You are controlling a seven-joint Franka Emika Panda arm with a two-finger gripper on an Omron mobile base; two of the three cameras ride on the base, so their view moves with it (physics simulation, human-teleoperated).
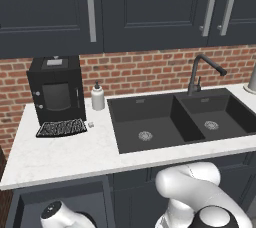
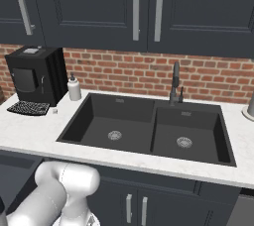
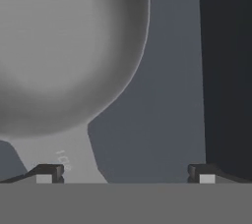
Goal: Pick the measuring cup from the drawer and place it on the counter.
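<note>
Measuring cup (image 3: pixel 64 46) lies close under the gripper (image 3: pixel 125 174) in the drawer (image 3: pixel 162 120) — bowl off toward one fingertip, handle running back beside it — jaws spread apart.

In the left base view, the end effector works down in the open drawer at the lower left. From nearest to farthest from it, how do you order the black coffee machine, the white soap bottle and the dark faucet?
1. Black coffee machine: left end of the counter, above the dark navy drawer.
2. White soap bottle: just right of the machine.
3. Dark faucet: far right, behind the sink.
</note>
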